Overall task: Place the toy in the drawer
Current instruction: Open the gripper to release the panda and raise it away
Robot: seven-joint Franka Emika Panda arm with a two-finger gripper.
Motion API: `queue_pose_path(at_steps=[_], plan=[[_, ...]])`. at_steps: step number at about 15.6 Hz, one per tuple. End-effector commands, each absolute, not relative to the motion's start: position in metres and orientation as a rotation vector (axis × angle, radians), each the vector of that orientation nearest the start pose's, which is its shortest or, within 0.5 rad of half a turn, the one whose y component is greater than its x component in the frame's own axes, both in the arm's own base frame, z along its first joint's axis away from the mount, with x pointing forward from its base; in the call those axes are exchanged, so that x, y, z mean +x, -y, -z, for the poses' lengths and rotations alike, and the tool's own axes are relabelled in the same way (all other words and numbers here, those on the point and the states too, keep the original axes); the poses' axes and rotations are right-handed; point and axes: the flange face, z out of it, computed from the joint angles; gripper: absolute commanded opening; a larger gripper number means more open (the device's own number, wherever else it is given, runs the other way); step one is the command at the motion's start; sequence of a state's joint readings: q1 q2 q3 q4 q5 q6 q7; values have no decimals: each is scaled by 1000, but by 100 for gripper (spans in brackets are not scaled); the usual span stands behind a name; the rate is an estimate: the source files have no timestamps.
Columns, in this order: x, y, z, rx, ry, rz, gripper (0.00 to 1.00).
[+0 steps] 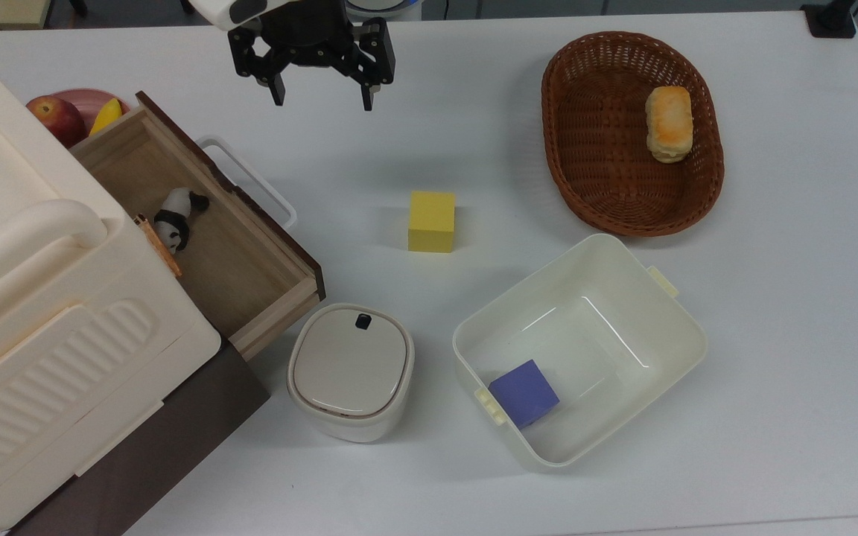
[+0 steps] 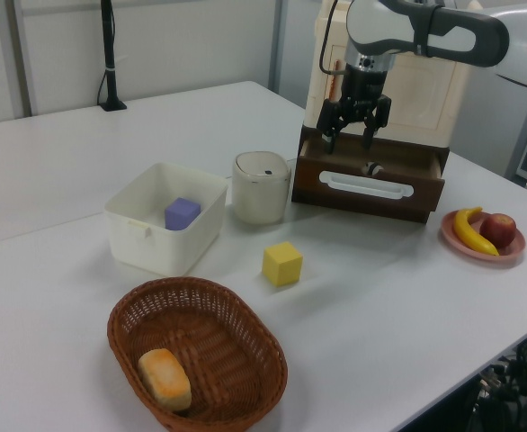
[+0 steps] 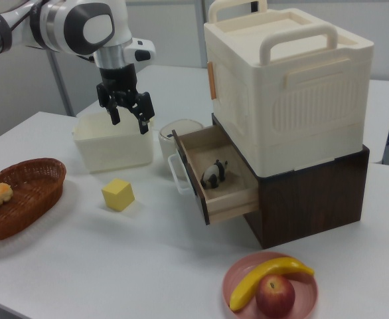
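Toy (image 1: 176,218) placement is, in our judgement, already accomplished: the small black-and-white panda lies on its side on the light-wood floor of the drawer (image 1: 250,275), toward the rear of the compartment and just beside the cream cabinet (image 1: 42,313), as the right view confirms (image 3: 214,174). We observe the drawer pulled well out, its dark front and white loop handle (image 1: 250,179) facing the table. The gripper (image 1: 319,95) hangs above bare table surface, well apart from the drawer and from the toy, with its jaws spread wide and nothing between them; the left view (image 2: 352,135) and the right view (image 3: 126,114) show the same empty, wide stance. We therefore read the current step as the retreat phase following release. If any further move is required, we judge it to be closing the drawer: this would call for bringing the gripper to the front panel or the handle and pushing squarely along the drawer's travel, so that the drawer does not skew or jolt the toy. The yellow cube (image 1: 431,221), the lidded canister (image 1: 349,370) and the white bin (image 1: 585,268) holding the purple cube (image 1: 524,392) play no part.
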State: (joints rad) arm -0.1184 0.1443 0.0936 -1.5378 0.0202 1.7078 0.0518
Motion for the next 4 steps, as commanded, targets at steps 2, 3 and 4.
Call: queue_pose_path(at_steps=[2,3,4], plan=[[607,15,-566,-3075,-157,65,100],[609,14,-562,-3075,-150,60,100],[611,13,-560,-3074,-147,74,100]])
